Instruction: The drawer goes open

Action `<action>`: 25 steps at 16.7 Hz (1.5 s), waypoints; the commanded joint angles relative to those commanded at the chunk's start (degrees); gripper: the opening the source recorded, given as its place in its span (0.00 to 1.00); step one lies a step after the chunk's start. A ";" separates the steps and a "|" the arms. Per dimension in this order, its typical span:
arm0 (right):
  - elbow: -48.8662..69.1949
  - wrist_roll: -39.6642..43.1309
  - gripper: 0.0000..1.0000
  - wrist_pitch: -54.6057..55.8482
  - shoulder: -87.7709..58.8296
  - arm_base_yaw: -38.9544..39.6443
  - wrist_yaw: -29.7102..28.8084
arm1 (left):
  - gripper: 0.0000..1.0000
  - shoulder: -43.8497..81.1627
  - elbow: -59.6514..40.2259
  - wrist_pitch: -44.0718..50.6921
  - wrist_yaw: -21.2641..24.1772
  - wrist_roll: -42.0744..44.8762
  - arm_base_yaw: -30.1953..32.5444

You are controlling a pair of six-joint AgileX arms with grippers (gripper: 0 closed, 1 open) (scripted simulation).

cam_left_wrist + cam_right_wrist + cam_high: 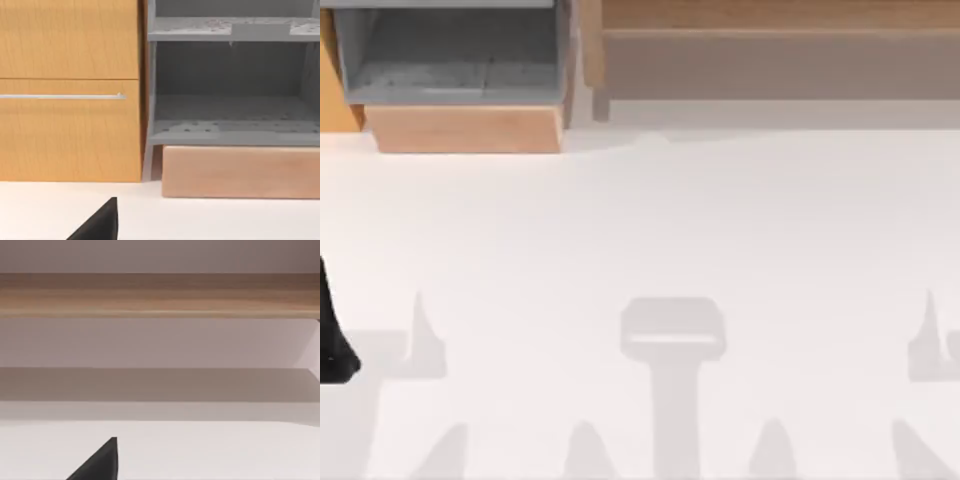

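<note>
A dark wedge of the left gripper juts into the left wrist view just above the white table; whether it is clenched or released I cannot tell. The same goes for the right gripper, which pokes in over bare table before a long wood-topped ledge with pale panels beneath it. From above, the left arm shows as a black shape at the table's left edge, well in front of the grey-lined box at the back. That box stands open, and its pale tan front rests on the table. The drawer is just beside the box on its left. It has an orange-brown wood front with a thin silver bar handle along its top and a plain panel of the same wood above. From overhead it is only an orange sliver. The ledge runs off to the box's right. Soft grey shadows lie across the matte white table.
</note>
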State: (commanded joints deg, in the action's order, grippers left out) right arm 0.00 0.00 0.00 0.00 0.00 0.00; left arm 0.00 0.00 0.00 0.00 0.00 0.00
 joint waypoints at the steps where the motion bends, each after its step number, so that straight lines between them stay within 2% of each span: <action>1: 0.00 0.00 1.00 0.00 0.00 0.00 0.00 | 1.00 0.00 0.00 0.00 0.00 0.00 0.00; 3: 0.00 0.00 1.00 0.00 0.00 0.00 0.00 | 1.00 0.83 -0.75 -0.48 -0.83 0.02 0.83; 5: 0.00 0.00 1.00 0.00 0.00 0.00 0.00 | 1.00 4.10 -3.36 -2.10 -4.06 0.05 4.07; 13: 0.00 0.00 1.00 0.00 0.00 0.00 0.00 | 1.00 32.78 -20.43 -12.56 -27.67 0.52 28.03; 16: 0.00 0.00 1.00 0.00 0.00 0.00 0.00 | 1.00 40.72 -25.36 -15.57 -34.39 0.73 34.67; 19: 0.00 0.00 1.00 0.00 0.00 0.00 0.00 | 1.00 43.93 -27.53 -16.89 -37.39 0.81 37.65; 25: 0.00 0.00 1.00 0.00 0.00 0.00 0.00 | 1.00 44.27 -27.46 -17.07 -36.89 1.36 37.00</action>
State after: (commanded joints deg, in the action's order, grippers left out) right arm 0.00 0.00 0.00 0.00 0.00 0.00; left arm 44.27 -27.46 -17.07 -36.89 1.36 37.00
